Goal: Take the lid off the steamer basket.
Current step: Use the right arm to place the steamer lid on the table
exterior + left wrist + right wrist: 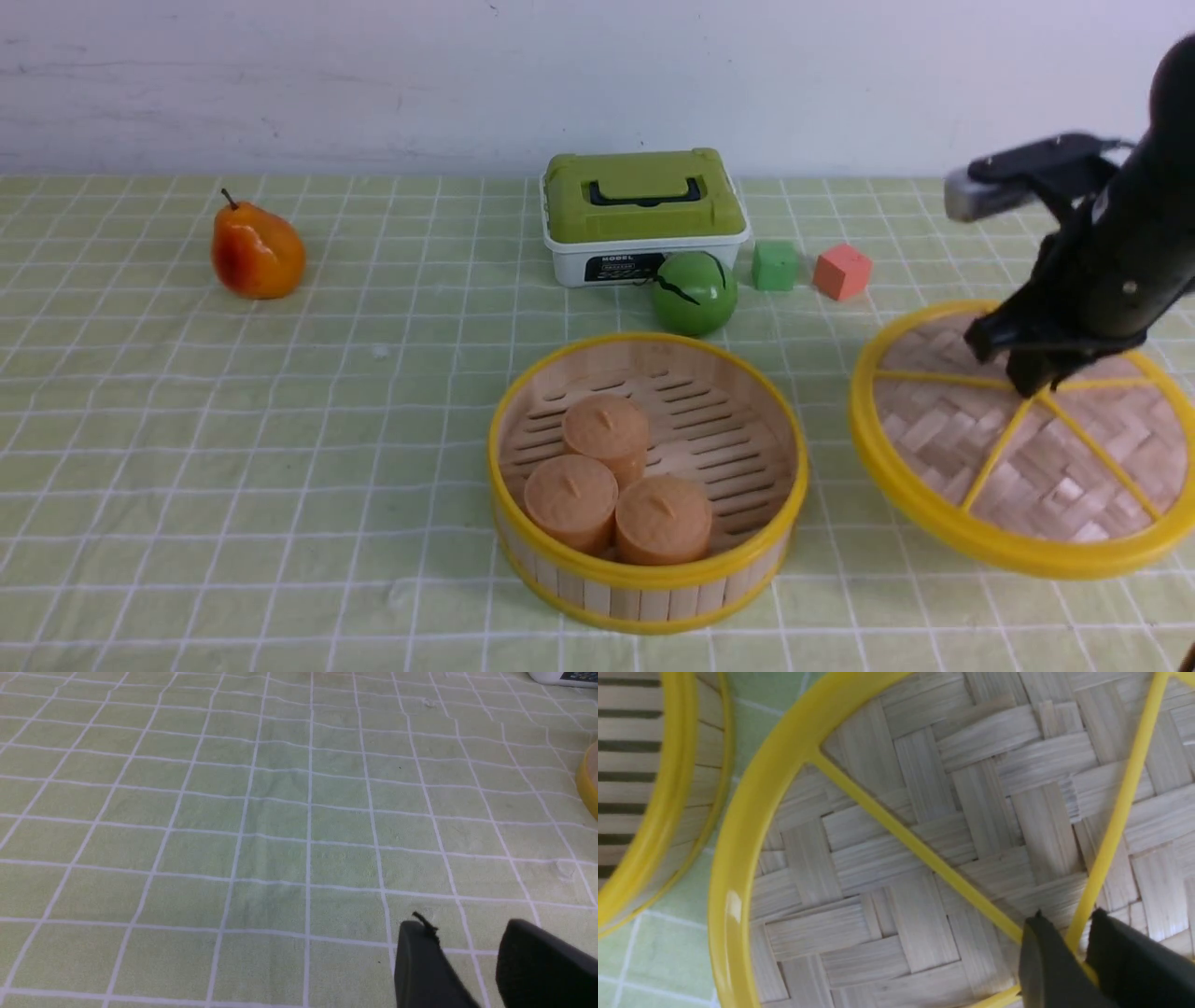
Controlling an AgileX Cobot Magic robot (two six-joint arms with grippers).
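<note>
The steamer basket [644, 574] stands uncovered at the front centre of the checked cloth, with three round orange-brown cakes [607, 429] inside. The lid [943, 429], a woven bamboo disc with a yellow rim and spokes, is tilted to the right of the basket and clear of it. My right gripper [1032, 378] is shut on the lid's hub where the spokes meet. The right wrist view shows its fingertips [1036, 933] on either side of a yellow spoke, the lid [924, 765] filling the picture and the basket's rim [668, 788] beside it. My left gripper [465, 926] is open over bare cloth.
A white box with a green lid [644, 215] stands at the back centre. In front of it lies a green ball [694, 292], and to its right a green cube [775, 265] and a red cube [842, 272]. A pear [257, 252] sits at the back left.
</note>
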